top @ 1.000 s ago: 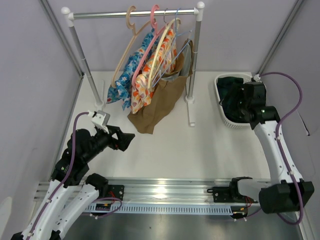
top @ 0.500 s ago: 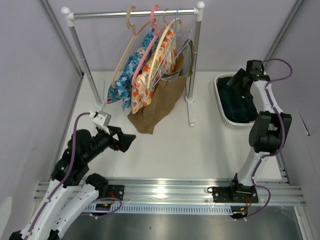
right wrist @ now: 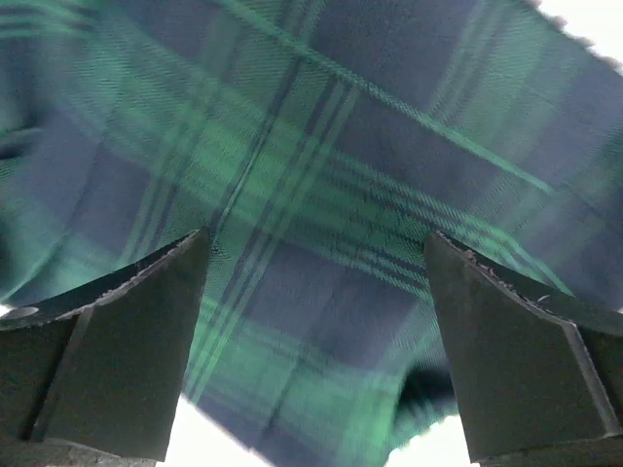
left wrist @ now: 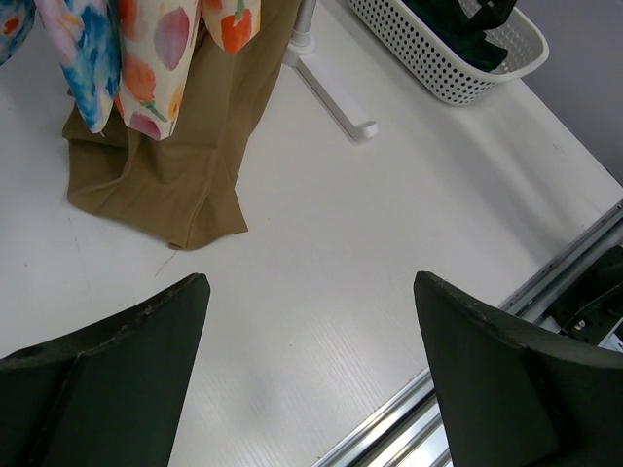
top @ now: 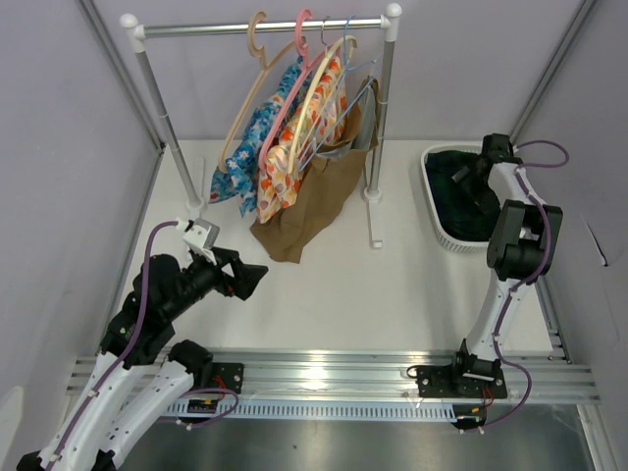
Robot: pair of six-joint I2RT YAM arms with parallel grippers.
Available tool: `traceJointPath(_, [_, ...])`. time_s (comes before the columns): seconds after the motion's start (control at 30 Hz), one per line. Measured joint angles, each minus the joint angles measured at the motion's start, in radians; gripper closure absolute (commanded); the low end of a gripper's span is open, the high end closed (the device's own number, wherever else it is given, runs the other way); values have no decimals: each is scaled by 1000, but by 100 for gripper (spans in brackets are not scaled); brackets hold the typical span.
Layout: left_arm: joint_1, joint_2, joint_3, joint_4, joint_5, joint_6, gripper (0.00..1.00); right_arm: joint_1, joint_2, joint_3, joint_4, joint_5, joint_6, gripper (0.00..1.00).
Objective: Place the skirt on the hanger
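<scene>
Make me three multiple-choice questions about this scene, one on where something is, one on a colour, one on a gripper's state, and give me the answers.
1. Where is the skirt?
A) hanging on the rail
B) in the white basket
C) spread out by the left arm

2. What colour is the garment whose hem lies on the table?
A) brown
B) red
C) white

3. How is the right gripper?
A) shut on a hanger
B) shut on the rail
C) open over the skirt

Answers:
1 B, the dark plaid cloth fills the basket.
2 A, its brown hem pools on the tabletop.
3 C, the right wrist view shows it spread wide with plaid cloth beneath.
</scene>
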Motion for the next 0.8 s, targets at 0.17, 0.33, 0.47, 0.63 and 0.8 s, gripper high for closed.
traceJointPath(0.17, [-1, -5, 0, 0, -1, 0, 8, 2, 70, 11, 25, -10, 13, 35])
traceJointPath(0.33, [-3, -8, 0, 0, -5, 0, 8, 0, 68, 9, 43, -25, 21, 86])
traceJointPath(0.47, [-3, -8, 0, 0, -8, 0, 8, 0, 50, 8, 46, -32, 19, 100])
traceJointPath(0.63, [-3, -8, 0, 0, -8, 0, 8, -1, -26, 12, 26, -47, 19, 100])
traceJointPath(0.8, [-4, -8, 0, 0, -9, 0, 8, 0, -148, 72, 11, -76, 18, 100])
